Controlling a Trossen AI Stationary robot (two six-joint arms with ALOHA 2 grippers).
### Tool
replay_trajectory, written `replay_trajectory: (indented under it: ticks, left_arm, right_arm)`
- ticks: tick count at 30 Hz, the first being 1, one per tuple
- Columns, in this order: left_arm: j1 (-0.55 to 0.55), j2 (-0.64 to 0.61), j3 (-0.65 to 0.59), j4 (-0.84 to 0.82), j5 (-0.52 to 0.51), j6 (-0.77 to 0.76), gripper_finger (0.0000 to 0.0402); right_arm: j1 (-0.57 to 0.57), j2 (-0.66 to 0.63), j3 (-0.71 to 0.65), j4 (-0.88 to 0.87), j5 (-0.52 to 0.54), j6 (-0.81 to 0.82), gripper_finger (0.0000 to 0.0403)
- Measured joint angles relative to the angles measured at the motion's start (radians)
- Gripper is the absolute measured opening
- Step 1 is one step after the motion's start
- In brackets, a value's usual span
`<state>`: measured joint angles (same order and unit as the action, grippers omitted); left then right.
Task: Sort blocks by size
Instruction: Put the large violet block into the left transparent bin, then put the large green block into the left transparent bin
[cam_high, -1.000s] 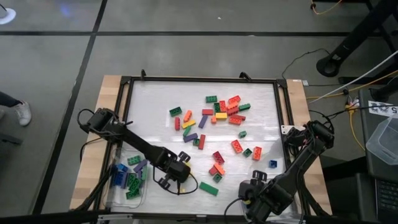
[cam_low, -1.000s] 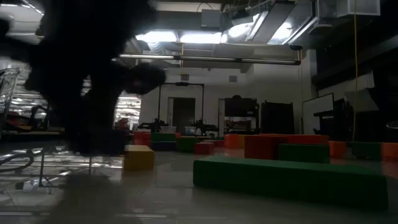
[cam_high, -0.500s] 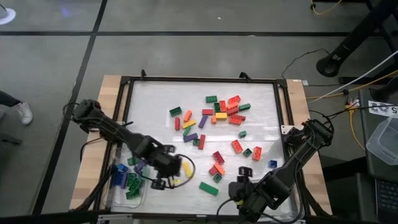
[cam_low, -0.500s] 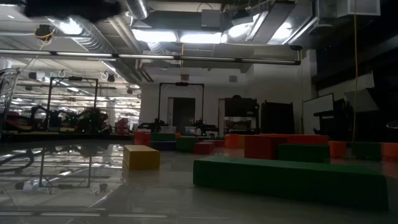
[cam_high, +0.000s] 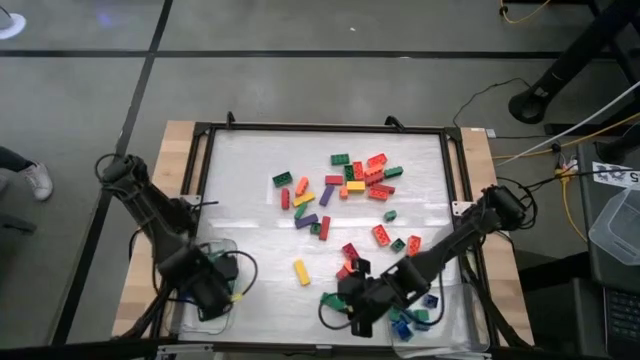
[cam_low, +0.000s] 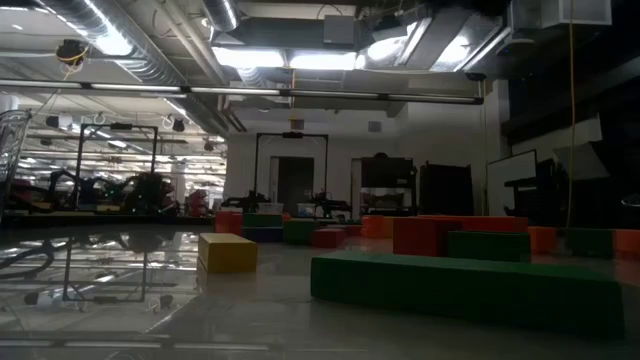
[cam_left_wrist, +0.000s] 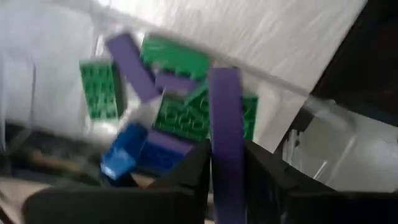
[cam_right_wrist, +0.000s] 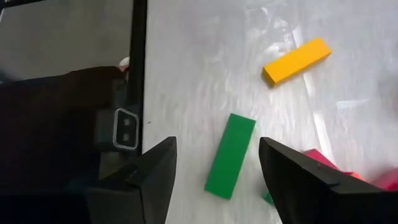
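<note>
Hanging over the clear tray (cam_high: 225, 250) at the table's near left corner, the left gripper (cam_left_wrist: 225, 163) pinches a long purple brick (cam_left_wrist: 225, 118) between its fingers, presumably to drop it among the long green, blue and purple ones there. The right gripper (cam_right_wrist: 214, 171), jaws spread and empty, hovers over a long green brick (cam_right_wrist: 230, 155) near the front edge; a yellow brick (cam_high: 300, 271) lies nearby. The remaining blocks (cam_high: 350, 180) scatter across the glossy white table (cam_high: 250, 150), which stands on a grey floor.
</note>
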<state>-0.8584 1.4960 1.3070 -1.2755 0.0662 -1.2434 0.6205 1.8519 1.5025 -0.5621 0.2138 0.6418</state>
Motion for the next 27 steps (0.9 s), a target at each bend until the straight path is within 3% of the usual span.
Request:
replay_trajectory:
  ticks: [10, 27]
  left_arm:
    - [-0.112, 0.002, -0.134, 0.006, -0.001, -0.267, 0.015]
    - [-0.115, 0.002, -0.158, 0.126, -0.001, -0.268, 0.0168]
  right_arm:
    - [-0.011, 0.0, -0.18, 0.215, 0.003, 0.0, 0.0227]
    - [-0.012, 0.177, -0.211, 0.287, 0.035, 0.053, 0.0227]
